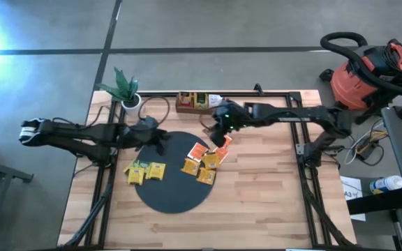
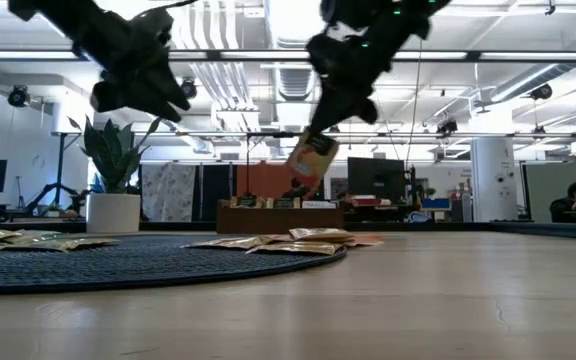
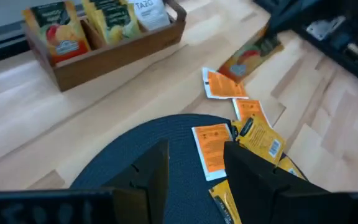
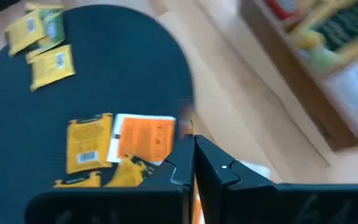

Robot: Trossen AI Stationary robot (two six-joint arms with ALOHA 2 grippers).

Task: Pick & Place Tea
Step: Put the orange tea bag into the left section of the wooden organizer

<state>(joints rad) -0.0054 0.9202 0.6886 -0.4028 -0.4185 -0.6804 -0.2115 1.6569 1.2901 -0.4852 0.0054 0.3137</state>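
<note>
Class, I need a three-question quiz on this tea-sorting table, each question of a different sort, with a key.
1. True or false: the right gripper holds a tea packet in the air.
2. The round black mat carries: A) no packets, B) two groups of packets, C) the potted plant?
3. Fill in: the left gripper hovers over the mat with its jaws ____.

Key: 1 true; 2 B; 3 open.
</note>
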